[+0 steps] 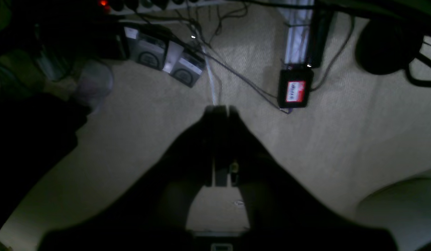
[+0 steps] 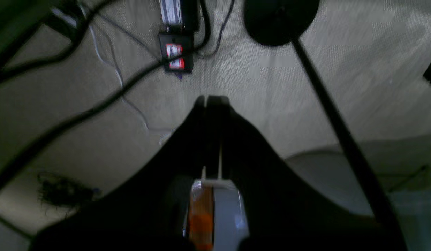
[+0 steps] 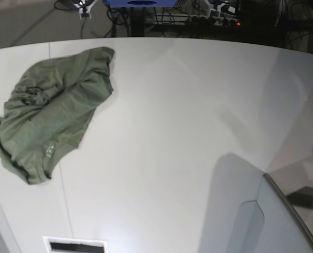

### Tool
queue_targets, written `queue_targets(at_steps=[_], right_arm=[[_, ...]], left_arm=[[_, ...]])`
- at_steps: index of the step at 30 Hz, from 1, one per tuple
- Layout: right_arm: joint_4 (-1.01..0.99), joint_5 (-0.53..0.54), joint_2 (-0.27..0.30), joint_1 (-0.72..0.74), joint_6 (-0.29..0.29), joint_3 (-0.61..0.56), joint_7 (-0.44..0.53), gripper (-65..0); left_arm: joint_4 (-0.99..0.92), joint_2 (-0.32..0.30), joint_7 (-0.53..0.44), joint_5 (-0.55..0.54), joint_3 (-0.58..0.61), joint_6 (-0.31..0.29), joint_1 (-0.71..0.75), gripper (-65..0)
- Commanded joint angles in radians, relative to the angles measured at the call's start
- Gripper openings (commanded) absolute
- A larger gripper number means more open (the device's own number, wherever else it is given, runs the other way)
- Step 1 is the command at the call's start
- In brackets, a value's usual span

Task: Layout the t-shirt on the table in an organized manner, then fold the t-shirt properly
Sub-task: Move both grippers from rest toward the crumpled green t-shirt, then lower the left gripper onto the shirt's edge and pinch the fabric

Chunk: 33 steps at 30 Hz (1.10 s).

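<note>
The olive-green t-shirt (image 3: 53, 113) lies crumpled in a heap at the left side of the white table (image 3: 177, 126), with a small pale label showing near its lower edge. Just the tips of both grippers appear at the top edge of the base view. In the left wrist view my left gripper (image 1: 220, 108) is shut with nothing between its dark fingers, and it hangs over beige carpet. My right gripper (image 2: 211, 98) in the right wrist view is also shut and empty, above the same carpet. Neither wrist view shows the t-shirt or the table.
On the carpet lie a black adapter with a red label (image 1: 295, 91), two grey boxes (image 1: 166, 59), loose cables (image 2: 97, 101) and a black round stand base (image 2: 280, 21). A grey panel (image 3: 283, 216) rises at the table's lower right. Cables and gear sit behind the far edge.
</note>
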Motion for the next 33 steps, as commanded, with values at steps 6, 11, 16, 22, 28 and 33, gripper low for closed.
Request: queue_targets(at_steps=[6,11,16,22,28,33], right_arm=[[0.480,0.000,0.015,-0.224,-0.006,0.004,-0.276,-65.0],[1.082,-0.002,0.021,-0.455,-0.006,0.005,-0.509,-65.0],[1.470,-0.003,0.023,-0.561,-0.007,0.007,-0.672,-65.0],[1.812,-0.002,0.018,-0.554,-0.006,0.076,-0.741,-65.0],[1.813,-0.002,0.023,-0.405,-0.001,0.083,-0.859,-65.0],[1.813,-0.002,0.023,-0.296,-0.001,0.076,-0.874,-65.0]], left_arm=[[0.328,-0.031,-0.074,-0.001,-0.002,0.005,0.210,-65.0],[0.493,-0.071,-0.195,-0.001,-0.002,0.005,0.342,-65.0],[0.679,-0.127,-0.244,-0.004,-0.004,0.005,0.436,-65.0],[1.050,-0.168,-0.240,-0.099,-0.006,0.006,0.529,-65.0],[1.409,-0.202,-0.184,-0.265,0.008,0.006,0.512,-65.0],[1.495,-0.160,0.250,-0.273,0.024,0.006,0.228,-65.0]])
